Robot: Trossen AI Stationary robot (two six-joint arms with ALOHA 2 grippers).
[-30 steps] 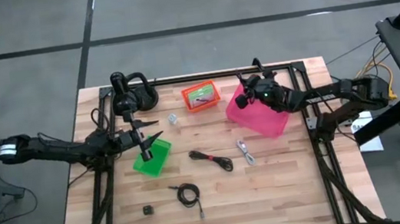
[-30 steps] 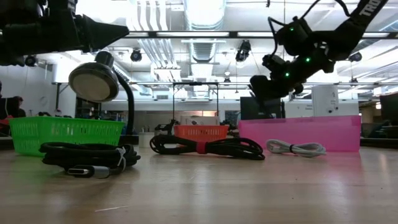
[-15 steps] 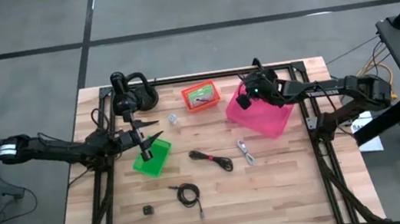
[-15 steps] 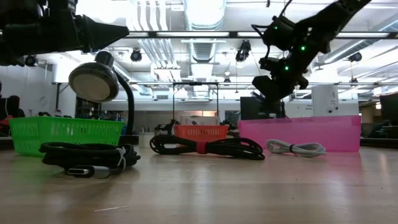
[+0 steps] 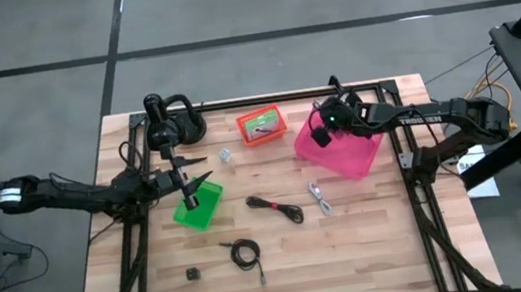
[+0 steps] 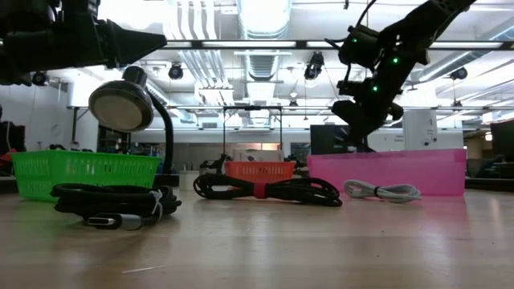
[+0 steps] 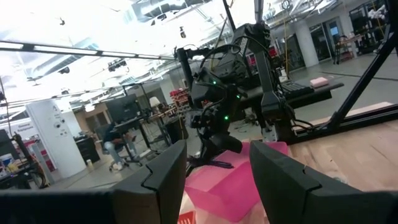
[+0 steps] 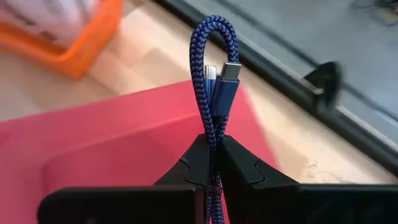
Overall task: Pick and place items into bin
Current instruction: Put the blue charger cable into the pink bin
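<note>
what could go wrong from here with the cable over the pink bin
The right gripper pinches the folded blue braided cable partway along, over the pink bin. It hangs near the bin's corner, so a release might drop the cable on the rim or outside. A connector end could also drape over the wall.

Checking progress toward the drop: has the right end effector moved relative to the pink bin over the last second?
Yes. The right end effector, shut on a braided cable, shifted slightly but stayed above the pink bin's left part.
</note>
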